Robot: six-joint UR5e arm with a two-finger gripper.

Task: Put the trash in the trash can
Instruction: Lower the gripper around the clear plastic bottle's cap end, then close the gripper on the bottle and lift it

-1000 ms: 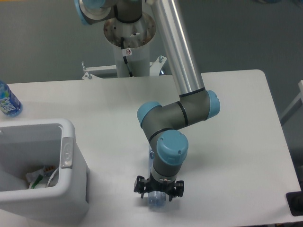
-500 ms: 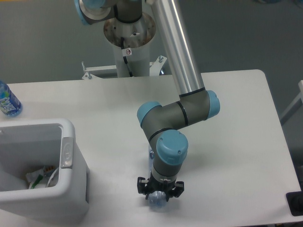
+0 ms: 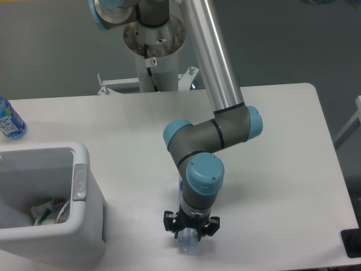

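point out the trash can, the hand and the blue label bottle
trash can (image 3: 79, 182), fixed camera, grey panel on its rim
hand (image 3: 189, 228), fixed camera, between its fingertips
blue label bottle (image 3: 10, 121), fixed camera, its label

Clear bottle (image 3: 186, 241) mostly hidden under gripper (image 3: 189, 232); jaw contact unclear. Far left: trash can (image 3: 84, 186) and blue-label bottle (image 3: 8, 121) cropped by edge.

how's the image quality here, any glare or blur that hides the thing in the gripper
Fixed camera: even, soft overhead light with faint shadows; a bright glare streak runs down the arm's metal tube. The clear bottle under the gripper looks soft and low in contrast against the white table, so its outline is hard to trace.
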